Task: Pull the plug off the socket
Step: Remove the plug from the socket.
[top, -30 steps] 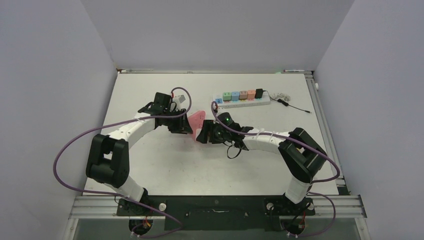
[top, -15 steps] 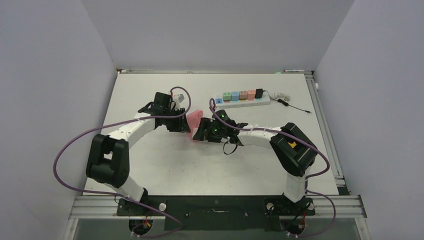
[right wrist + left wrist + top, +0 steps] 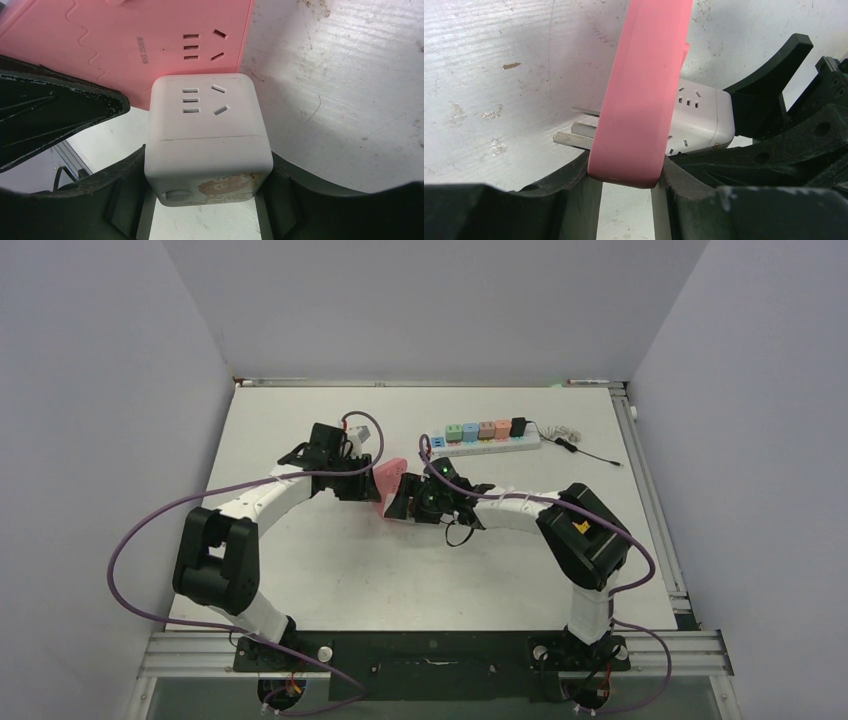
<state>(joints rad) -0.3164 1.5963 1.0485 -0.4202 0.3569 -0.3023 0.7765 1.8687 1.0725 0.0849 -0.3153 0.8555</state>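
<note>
- Left gripper point(image 3: 625, 175) is seen clamped on one edge of the pink socket point(image 3: 644, 90), which is held on edge.
- Right gripper point(image 3: 207, 167) is closed round the white cube plug point(image 3: 207, 125), gripped by its sides.
- Plug is set against the socket's face, over the middle of the table point(image 3: 400, 570); whether it is seated cannot be told.
- Metal prongs point(image 3: 572, 138) are noted on the socket's opposite face.

From 6 o'clock, I saw the left gripper point(image 3: 626, 175) pinching the pink socket point(image 3: 644, 90), which stood on edge over the scuffed table point(image 3: 499, 60). A white plug point(image 3: 696, 117) sat at its 3 o'clock face, clamped in the right gripper point(image 3: 704, 125). Metal prongs point(image 3: 574, 137) stuck out toward 9 o'clock.
</note>
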